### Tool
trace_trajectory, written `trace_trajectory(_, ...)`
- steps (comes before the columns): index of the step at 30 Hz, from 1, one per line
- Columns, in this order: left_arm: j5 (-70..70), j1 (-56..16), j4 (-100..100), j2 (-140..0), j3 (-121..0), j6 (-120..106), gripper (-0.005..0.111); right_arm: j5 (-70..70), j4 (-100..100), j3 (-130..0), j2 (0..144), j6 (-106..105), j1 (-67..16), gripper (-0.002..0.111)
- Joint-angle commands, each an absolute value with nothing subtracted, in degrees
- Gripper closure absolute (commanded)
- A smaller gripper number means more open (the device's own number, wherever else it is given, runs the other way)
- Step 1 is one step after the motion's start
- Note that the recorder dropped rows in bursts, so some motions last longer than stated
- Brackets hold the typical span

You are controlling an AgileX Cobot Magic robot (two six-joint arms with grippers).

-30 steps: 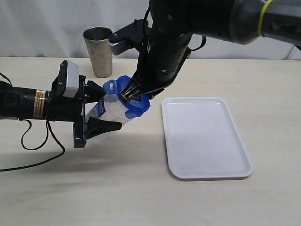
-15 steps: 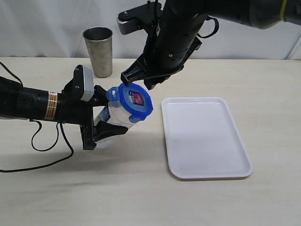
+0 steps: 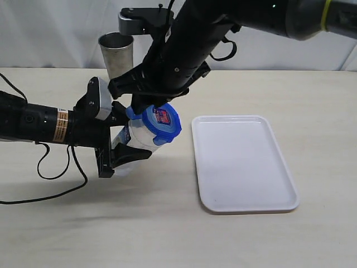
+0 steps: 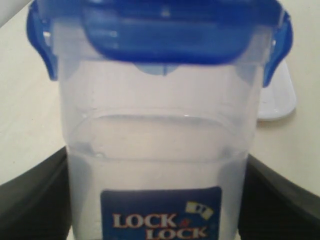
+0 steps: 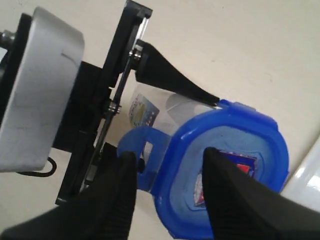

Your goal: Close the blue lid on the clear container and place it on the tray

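Lock & Lock container (image 3: 134, 139) is up off the bench (image 3: 167, 234), clamped round its clear body by the left hand (image 3: 135, 129) and tipped mouth-first toward the tray (image 3: 245, 207) just beside it, a tilt that looks meant to offer the top for capping. On that mouth sits the blue lid (image 3: 159, 124), but one flap (image 5: 145, 150) juts out unlatched. So the right hand (image 5: 169, 155) hovers right over it, jaws partly open and gripping nothing, probably lining up to press that flap down.
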State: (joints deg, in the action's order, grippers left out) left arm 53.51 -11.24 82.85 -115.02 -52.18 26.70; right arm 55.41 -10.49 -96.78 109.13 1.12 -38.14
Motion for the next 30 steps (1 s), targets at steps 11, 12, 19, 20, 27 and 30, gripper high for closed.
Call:
trace_trajectory(11, 53.38, -11.37, 82.22, -115.01, -52.15, 27.14, 0.107, 56.89, 8.32, -99.27, 113.00, 14.56, -45.43, 0.071)
trace_trajectory(12, 53.38, -11.37, 82.07, -115.01, -52.15, 27.14, 0.107, 57.20, 8.22, -99.27, 113.25, 14.42, -45.43, 0.073)
trace_trajectory(19, 55.05, -11.37, 80.85, -115.01, -52.15, 27.14, 0.107, 58.08, 7.68, -99.27, 113.99, 13.49, -45.43, 0.086)
trace_trajectory(20, 55.20, -11.37, 80.85, -115.01, -52.15, 27.26, 0.107, 58.43, 6.86, -99.27, 114.11, 12.68, -45.43, 0.086)
trace_trajectory(27, 54.14, -11.37, 83.39, -115.01, -52.15, 30.08, 0.107, 58.79, 6.87, -99.27, 115.41, 12.66, -45.43, 0.086)
trace_trajectory(30, 52.94, -11.37, 86.21, -115.01, -52.15, 32.01, 0.107, 58.66, 7.12, -99.27, 116.01, 12.56, -45.31, 0.086)
